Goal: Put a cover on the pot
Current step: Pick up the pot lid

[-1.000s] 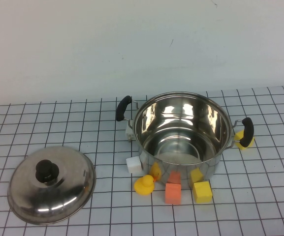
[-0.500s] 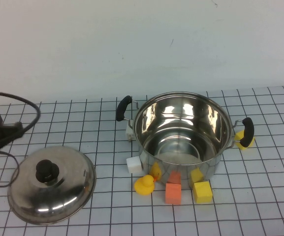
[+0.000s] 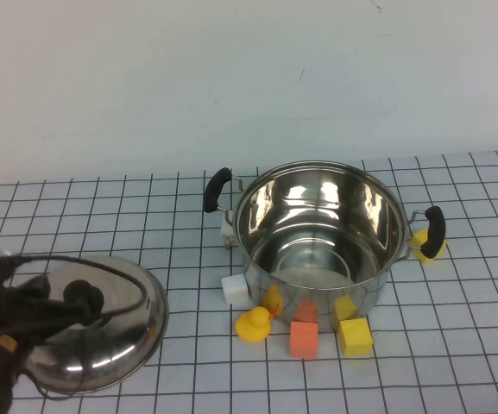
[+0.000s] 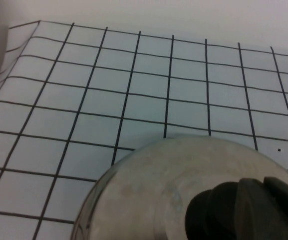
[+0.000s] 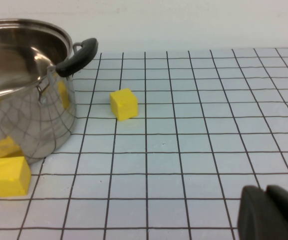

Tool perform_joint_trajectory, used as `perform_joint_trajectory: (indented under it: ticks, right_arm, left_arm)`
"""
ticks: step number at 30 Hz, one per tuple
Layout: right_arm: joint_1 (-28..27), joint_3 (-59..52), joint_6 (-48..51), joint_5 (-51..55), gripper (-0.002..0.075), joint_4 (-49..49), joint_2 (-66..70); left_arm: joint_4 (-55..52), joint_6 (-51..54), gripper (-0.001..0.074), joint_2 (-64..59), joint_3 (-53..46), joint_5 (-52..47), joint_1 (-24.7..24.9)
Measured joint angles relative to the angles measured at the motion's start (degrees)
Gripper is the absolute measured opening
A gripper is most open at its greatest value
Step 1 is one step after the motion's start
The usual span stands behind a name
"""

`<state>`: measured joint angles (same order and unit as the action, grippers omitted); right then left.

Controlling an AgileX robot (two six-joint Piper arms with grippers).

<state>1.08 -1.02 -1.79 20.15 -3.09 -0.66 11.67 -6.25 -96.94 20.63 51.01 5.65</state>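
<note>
My left hand (image 3: 33, 310) blurs over the lid (image 3: 119, 336), hiding its near side. My right hand (image 5: 273, 215) is out of the high view.

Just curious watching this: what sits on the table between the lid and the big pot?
In the high view, a white cube and a yellow duck lie between the lid and the pot. The left pincer is over the lid's knob; the right pincer is out of that view.

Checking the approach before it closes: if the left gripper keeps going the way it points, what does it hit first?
Probably the lid's black knob, just ahead of the left gripper. The right gripper is parked beside the pot.
</note>
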Motion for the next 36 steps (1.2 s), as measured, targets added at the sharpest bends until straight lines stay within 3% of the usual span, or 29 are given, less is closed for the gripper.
perform_joint_trajectory:
  ticks: [4,6,11,14,23,36]
  right_arm:
    - [0.0,0.0,0.0,0.0,0.0009,0.0,0.0]
    - [0.0,0.0,0.0,0.0,0.0009,0.0,0.0]
    - [0.0,0.0,0.0,0.0,0.0009,0.0,0.0]
    - [0.0,0.0,0.0,0.0,0.0009,0.0,0.0]
    - [0.0,0.0,0.0,0.0,0.0009,0.0,0.0]
    - [0.0,0.0,0.0,0.0,0.0009,0.0,0.0]
  left_arm:
    - [-0.7,0.2,0.0048,-6.3,-0.5,7.7,1.2]
    - [-1.1,0.2,0.0128,-9.5,-0.3,10.6,1.2]
    - [-1.5,0.2,0.0418,-16.6,2.3,11.9,1.3]
    - [-1.7,0.2,0.0489,-19.3,4.0,12.0,1.3]
    - [-1.9,6.2,0.0517,-24.0,10.6,12.1,1.4]
    - [1.7,4.6,0.0520,-27.1,12.0,15.3,1.5]
